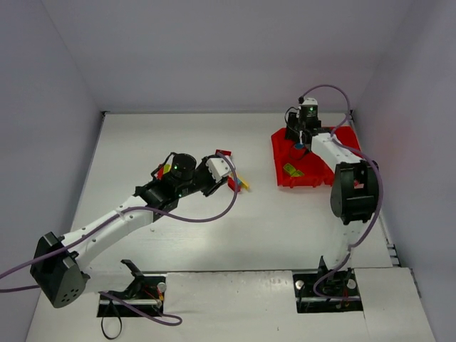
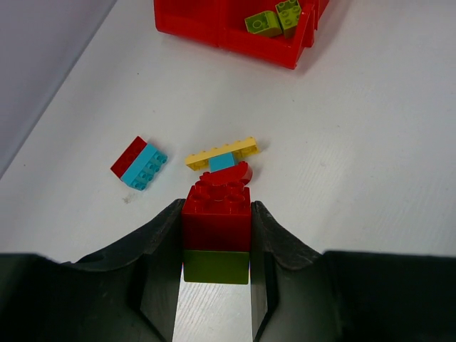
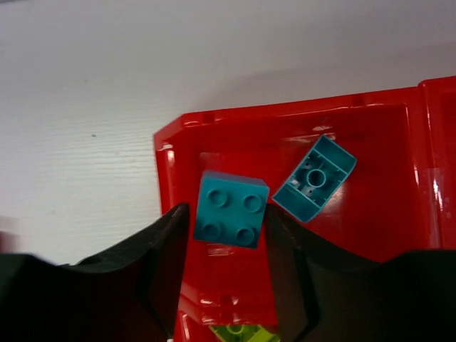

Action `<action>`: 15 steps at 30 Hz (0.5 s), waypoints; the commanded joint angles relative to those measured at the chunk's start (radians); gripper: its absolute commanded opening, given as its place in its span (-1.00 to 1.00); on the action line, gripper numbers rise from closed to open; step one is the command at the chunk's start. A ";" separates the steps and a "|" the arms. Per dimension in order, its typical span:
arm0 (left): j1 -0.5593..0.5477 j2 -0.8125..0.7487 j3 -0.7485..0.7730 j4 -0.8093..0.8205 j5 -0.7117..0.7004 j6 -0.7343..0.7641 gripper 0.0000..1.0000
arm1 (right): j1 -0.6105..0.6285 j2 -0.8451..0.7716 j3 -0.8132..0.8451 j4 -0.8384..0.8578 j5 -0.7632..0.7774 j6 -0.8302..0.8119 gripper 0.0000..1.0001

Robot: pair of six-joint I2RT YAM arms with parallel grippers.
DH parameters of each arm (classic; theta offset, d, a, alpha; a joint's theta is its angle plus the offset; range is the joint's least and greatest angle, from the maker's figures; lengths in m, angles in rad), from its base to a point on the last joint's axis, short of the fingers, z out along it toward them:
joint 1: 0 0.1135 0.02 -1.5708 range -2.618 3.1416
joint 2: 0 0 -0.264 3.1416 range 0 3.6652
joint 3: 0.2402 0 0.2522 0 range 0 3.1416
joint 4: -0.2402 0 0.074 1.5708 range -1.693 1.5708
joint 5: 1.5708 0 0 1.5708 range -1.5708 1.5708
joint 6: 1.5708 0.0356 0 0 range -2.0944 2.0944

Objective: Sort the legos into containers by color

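1. Walls: pale lilac-grey panels (image 1: 214, 50) close the workspace in on three sides. They are plain, with nothing on them.
2. White matte tabletop (image 1: 299, 221). It shows a faint streaky grain in the right wrist view.
3. Bright red plastic divided tray (image 1: 279, 153) sits at the far right of the tabletop. Sorting is under way.
   - One compartment holds two lime green bricks (image 2: 271, 18).
   - The corner compartment beside it holds an upturned cyan brick (image 3: 313, 178).
   - No red or yellow shows in the tray, and the right arm hides much of the rest.
4. Right gripper (image 3: 225, 214) hangs over that cyan compartment. Its jaws are opening around a cyan four-stud brick (image 3: 231, 209), well above the tray floor. My read: this one is being released.
5. Left gripper (image 2: 216, 210) is mid-table, well apart from the tray.
   - Its jaws are clamped hard on a red four-stud brick (image 2: 216, 221) with an olive-green brick (image 2: 216, 265) joined to its underside.
   - The stack is well off the table.
   - Two colours are locked together, so it likely needs splitting first.
6. Loose pieces lie just beyond that stack:
   - a red-and-cyan joined pair (image 2: 139, 162);
   - a yellow long thin plate (image 2: 246, 148) with a small cyan block (image 2: 222, 162) against it;
   - a red rounded piece (image 2: 236, 173).
7. Estimate: under half is done. Red and yellow are not started.
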 commanded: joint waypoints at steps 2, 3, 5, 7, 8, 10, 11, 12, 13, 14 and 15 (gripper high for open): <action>0.002 -0.027 0.030 0.063 0.011 -0.004 -0.69 | -0.009 0.016 0.102 0.001 0.107 -0.046 -0.01; 0.002 -0.029 0.030 0.063 0.014 -0.004 -0.69 | -0.010 0.023 0.114 -0.003 0.104 -0.049 0.13; 0.002 -0.034 0.029 0.064 0.019 0.002 -0.69 | -0.012 0.014 0.122 -0.020 0.073 -0.055 0.24; 0.002 -0.038 0.027 0.064 0.022 0.007 -0.69 | -0.012 -0.009 0.114 -0.023 0.053 -0.055 0.29; 0.002 -0.043 0.026 0.066 0.022 0.009 -0.69 | -0.012 -0.038 0.108 -0.023 -0.009 -0.052 0.33; 0.002 -0.050 0.020 0.071 0.023 0.013 -0.69 | -0.010 -0.078 0.079 -0.025 -0.076 -0.032 0.33; 0.002 -0.057 0.018 0.072 0.023 0.018 -0.69 | -0.009 -0.130 0.065 -0.025 -0.170 -0.025 0.33; 0.002 -0.057 0.013 0.072 0.023 0.022 -0.69 | -0.009 -0.156 0.030 -0.023 -0.223 0.006 0.31; 0.002 -0.060 0.013 0.072 0.020 0.024 -0.69 | -0.003 -0.185 0.010 -0.016 -0.276 0.023 0.30; 0.000 -0.064 0.013 0.072 0.020 0.025 -0.69 | 0.003 -0.238 -0.010 -0.009 -0.333 0.038 0.29; 0.000 -0.066 0.013 0.075 0.020 0.027 -0.68 | 0.010 -0.265 -0.031 -0.002 -0.445 0.069 0.29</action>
